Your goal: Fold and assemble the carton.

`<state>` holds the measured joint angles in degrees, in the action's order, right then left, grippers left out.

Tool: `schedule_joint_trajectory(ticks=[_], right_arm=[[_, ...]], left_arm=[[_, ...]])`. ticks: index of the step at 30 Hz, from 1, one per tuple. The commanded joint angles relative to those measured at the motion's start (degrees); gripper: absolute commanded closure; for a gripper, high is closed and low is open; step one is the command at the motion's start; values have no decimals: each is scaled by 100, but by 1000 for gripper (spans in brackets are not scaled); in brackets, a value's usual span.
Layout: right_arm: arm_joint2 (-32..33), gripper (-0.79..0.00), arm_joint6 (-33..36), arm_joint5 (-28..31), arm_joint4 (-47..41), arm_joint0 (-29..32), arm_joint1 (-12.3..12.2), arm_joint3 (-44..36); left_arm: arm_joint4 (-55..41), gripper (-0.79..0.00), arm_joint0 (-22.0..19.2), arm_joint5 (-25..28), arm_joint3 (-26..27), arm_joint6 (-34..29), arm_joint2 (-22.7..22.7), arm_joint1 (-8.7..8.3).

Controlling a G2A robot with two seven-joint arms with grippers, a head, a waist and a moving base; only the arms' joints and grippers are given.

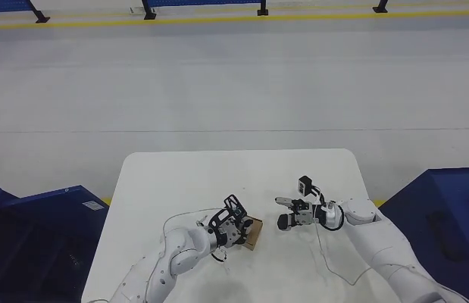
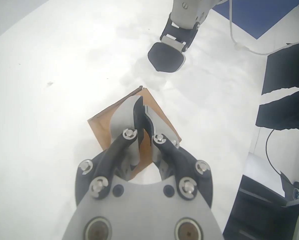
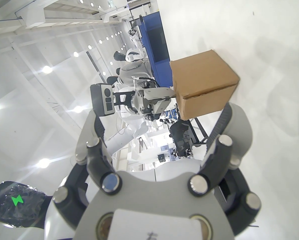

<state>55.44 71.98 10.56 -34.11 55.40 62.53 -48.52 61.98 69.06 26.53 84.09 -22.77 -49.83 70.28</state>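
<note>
A small brown carton stands closed up as a cube on the white table, near its front middle. My left gripper is shut, and its joined fingertips rest against the upper face of the carton. In the right wrist view the carton shows a seam along one edge, with the left gripper touching its far side. My right gripper is open and holds nothing, a short way to the right of the carton. Its dark finger pad faces the box.
Dark blue bins flank the table, one at the left and one at the right. A thin white cable trails on the table beside the right arm. The far half of the tabletop is bare.
</note>
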Motion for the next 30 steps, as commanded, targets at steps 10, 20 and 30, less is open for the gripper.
schedule_joint_trajectory(ticks=[10,20,30], right_arm=[[0,-785,0,0,0,0,0,0],[0,-785,0,0,0,0,0,0],[0,-785,0,0,0,0,0,0]], left_arm=[[-9,0,-61,-18,16,73,12,25],[-21,0,-14,6,-35,-95,7,16],[58,0,176,15,256,118,-142,-33]])
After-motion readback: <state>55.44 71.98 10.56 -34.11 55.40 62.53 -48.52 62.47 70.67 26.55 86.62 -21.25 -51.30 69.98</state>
